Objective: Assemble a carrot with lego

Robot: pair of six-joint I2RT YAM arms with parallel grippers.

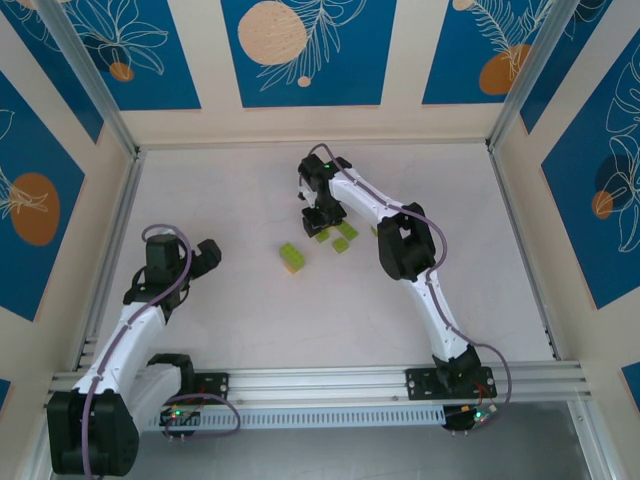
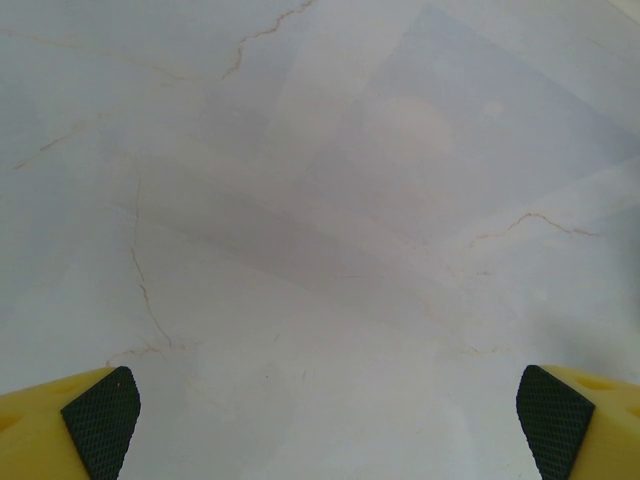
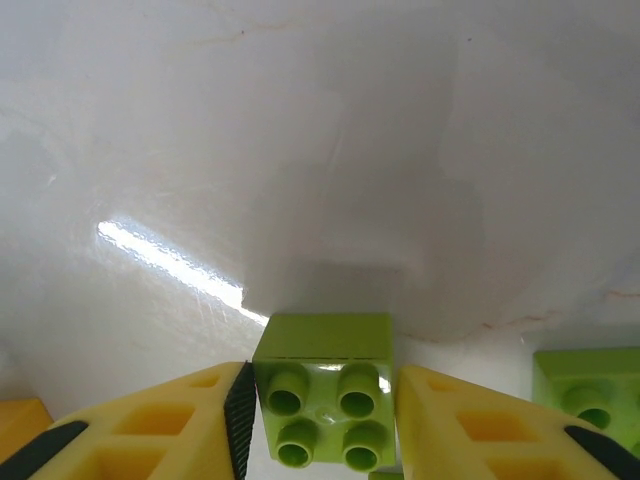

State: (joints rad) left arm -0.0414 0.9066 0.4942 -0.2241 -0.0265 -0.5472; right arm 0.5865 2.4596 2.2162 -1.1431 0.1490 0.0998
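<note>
Nearest: left arm [image 1: 130,330], folded at near-left, with left gripper [image 2: 330,420] spread wide over the table [image 1: 230,190]. Right arm [image 1: 410,250] reaches to mid-table. Right gripper [image 3: 320,425] is part open around a square lime-green brick [image 3: 322,345] sitting on the table. Loose lime bricks [image 1: 347,230] lie just beside it. Green stack with orange brick [image 1: 292,259] sits near, to its left.

Your left arm [image 1: 125,335] and right arm [image 1: 434,310] wear white shells broken by black joint housings, with grey-purple cables [image 1: 187,258] looping along each. Black bases [image 1: 455,377] carry small green lights. Your left gripper [image 2: 325,425] and right gripper [image 3: 322,410] end in yellow fingers [image 2: 45,435] faced with black cross-hatched pads [image 2: 100,420]. The right pair shows square recesses moulded into the plastic.
</note>
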